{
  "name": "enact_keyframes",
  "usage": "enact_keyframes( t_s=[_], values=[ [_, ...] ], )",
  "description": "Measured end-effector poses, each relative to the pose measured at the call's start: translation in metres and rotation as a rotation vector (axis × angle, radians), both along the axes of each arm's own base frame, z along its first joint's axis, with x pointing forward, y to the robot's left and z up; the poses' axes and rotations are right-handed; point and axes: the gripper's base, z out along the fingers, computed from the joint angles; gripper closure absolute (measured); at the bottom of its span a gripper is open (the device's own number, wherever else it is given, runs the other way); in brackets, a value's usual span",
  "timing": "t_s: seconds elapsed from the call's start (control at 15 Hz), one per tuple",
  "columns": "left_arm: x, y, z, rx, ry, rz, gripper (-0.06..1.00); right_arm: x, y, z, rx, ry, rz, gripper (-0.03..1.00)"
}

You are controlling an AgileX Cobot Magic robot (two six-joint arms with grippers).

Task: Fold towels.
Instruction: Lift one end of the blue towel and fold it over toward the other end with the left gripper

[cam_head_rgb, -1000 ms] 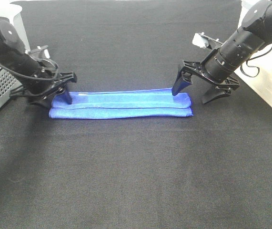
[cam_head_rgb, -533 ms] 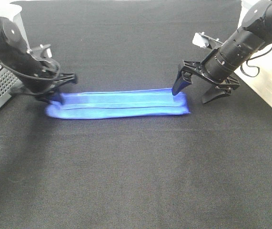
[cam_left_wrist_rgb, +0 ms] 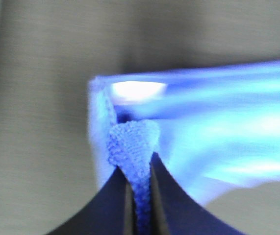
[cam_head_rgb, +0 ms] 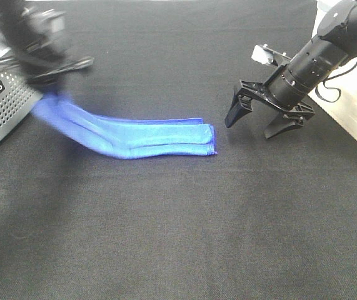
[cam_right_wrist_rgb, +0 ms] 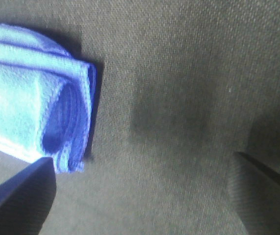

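One towel (cam_head_rgb: pixel 159 134) end was clamped by the left gripper (cam_left_wrist_rgb: pixel 140 171); the right gripper (cam_head_rgb: pixel 251 127) was spread, empty. Edges were best kept aligned.

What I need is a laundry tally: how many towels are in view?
1. The blue towel lies folded on the black table: its left end lifted, pinched in the left hand; its right end flat, apart from the open right hand. No other shows.
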Motion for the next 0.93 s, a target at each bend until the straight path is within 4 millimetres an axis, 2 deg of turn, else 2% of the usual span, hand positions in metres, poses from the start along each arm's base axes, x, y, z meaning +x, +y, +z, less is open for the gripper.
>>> enact_keyframes(
  t_s=[0.13,0.27,0.4,0.53,0.6,0.8,0.87,0.93],
  values=[
    [-0.009,-0.047,0.01,-0.123,-0.015,-0.031,0.9,-0.001,0.0,0.0,0.003,0.012,0.007,0.08],
    [-0.015,-0.089,0.008,-0.221,-0.035,-0.037,0.9,-0.002,0.001,0.0,0.005,0.022,0.009,0.08],
    [-0.014,-0.12,-0.016,-0.279,-0.013,-0.012,0.9,-0.003,0.001,0.0,0.009,0.035,0.012,0.08],
    [-0.009,-0.141,-0.037,-0.345,0.02,0.062,0.89,-0.004,0.001,0.0,0.01,0.043,0.016,0.08],
    [-0.008,-0.146,-0.04,-0.377,0.025,0.084,0.79,-0.005,0.001,0.0,0.012,0.048,0.019,0.08],
    [-0.008,-0.158,-0.037,-0.475,0.024,0.128,0.39,-0.006,0.001,0.0,0.014,0.058,0.024,0.08],
    [-0.007,-0.159,-0.035,-0.497,0.024,0.137,0.29,-0.006,0.001,0.0,0.015,0.061,0.025,0.08],
    [-0.007,-0.159,-0.032,-0.504,0.018,0.131,0.24,-0.007,0.002,0.0,0.016,0.067,0.028,0.08]
  ],
)
